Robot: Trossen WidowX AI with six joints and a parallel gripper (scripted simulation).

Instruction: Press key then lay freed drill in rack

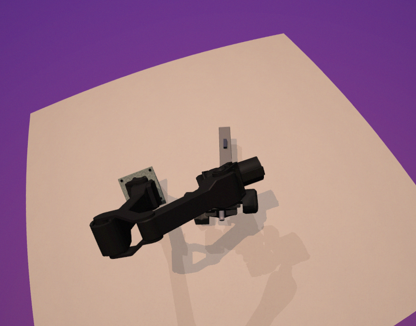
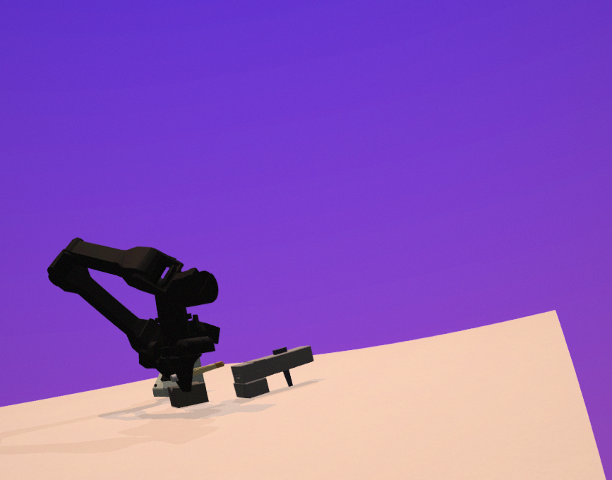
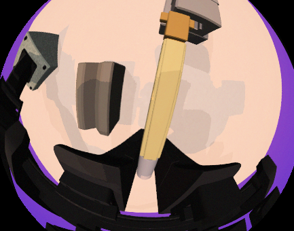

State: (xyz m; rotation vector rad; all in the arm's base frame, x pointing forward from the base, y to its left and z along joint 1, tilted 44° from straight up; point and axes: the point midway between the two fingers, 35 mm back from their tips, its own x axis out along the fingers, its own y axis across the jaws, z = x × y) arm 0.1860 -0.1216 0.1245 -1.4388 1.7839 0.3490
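Observation:
The drill (image 1: 221, 215) (image 2: 210, 367) (image 3: 166, 98) is a long yellow piece with an orange end and a pale metal stub. My gripper (image 2: 186, 387) (image 3: 149, 134) is shut on it near the stub; the arm mostly hides the gripper in the top view. The drill's orange end points toward the grey holder bar (image 1: 225, 156) (image 2: 265, 366) (image 3: 198, 11), with a small gap in the exterior view. The dark key (image 1: 225, 143) (image 2: 279, 351) shows on the bar, with a dark leg below it. The grooved rack (image 2: 192, 397) (image 3: 92, 98) is left of the drill in the wrist view.
The arm's speckled base plate (image 1: 131, 176) (image 2: 161, 388) (image 3: 47, 45) lies left of the holder bar in the top view. My folded arm hides the rack there and part of the bar. Arm shadows cross the pale table (image 1: 95, 140) (image 2: 425, 402).

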